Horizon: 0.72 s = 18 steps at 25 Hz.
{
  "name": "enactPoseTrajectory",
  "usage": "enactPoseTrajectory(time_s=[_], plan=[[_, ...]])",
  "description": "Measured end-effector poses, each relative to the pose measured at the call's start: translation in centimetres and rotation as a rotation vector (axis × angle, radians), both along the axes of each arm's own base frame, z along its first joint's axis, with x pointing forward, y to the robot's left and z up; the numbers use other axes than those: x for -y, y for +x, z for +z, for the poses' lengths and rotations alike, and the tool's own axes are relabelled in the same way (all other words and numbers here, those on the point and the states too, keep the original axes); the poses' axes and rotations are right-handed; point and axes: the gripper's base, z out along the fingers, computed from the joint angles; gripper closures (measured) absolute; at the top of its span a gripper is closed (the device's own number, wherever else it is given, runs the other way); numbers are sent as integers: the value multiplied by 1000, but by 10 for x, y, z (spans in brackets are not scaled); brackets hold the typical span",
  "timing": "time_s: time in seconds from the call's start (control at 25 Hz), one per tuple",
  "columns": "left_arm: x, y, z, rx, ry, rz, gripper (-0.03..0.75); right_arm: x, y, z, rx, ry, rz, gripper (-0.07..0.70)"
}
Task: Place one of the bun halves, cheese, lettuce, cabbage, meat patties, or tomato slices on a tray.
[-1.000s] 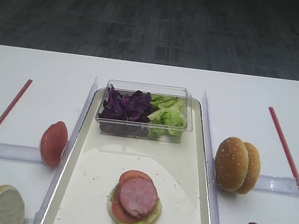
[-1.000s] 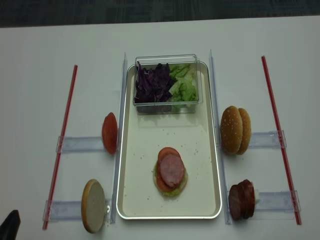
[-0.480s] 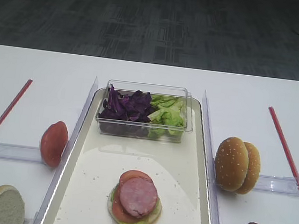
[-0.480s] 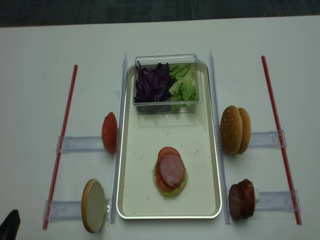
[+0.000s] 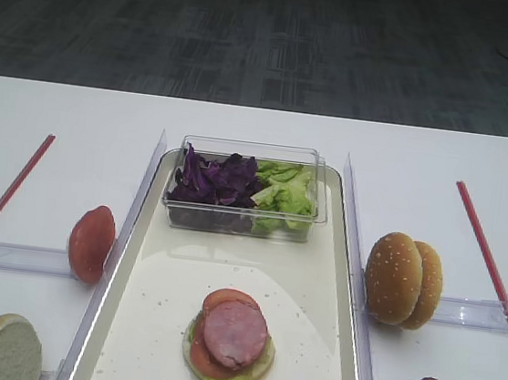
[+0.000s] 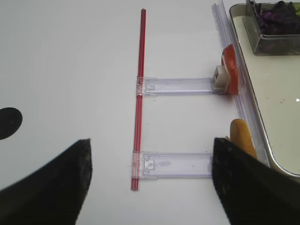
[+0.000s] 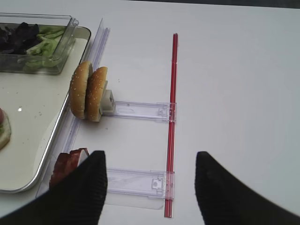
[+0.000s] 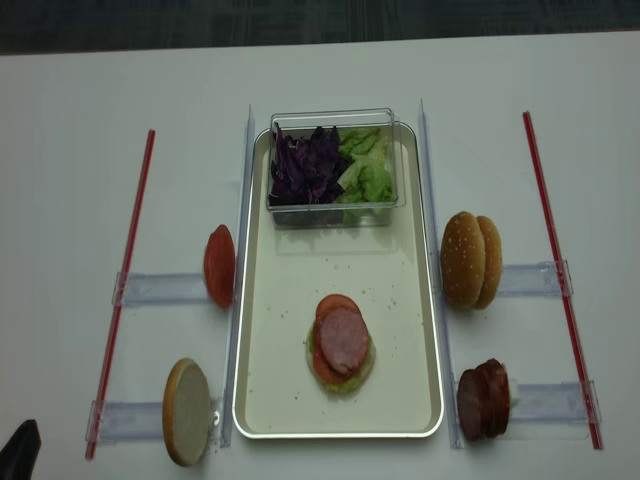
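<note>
Centrally, near end of tray [image 8: 262,400]: stack w/ meat patty [image 8: 343,339] atop tomato slice [image 8: 322,358], lettuce, bun base. Spare meat patties [image 8: 484,398] right of tray, near. Right gripper [image 7: 150,185] wide, empty; left gripper [image 6: 150,180] wide, empty.

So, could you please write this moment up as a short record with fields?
tray: stack of bun base, lettuce, tomato and meat patty; clear box at far end
box contents: cabbage, lettuce
left of tray: tomato slices, pale bun half
right of tray: sesame bun halves, meat patties
right gripper: open, empty
left gripper: open, empty
</note>
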Motion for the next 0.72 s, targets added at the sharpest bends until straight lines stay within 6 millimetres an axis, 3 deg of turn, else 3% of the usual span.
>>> enactPoseTrajectory(time_s=[0.72], plan=[[0, 0, 0, 0, 0, 0, 224, 0, 0, 0, 0, 0, 0, 186]])
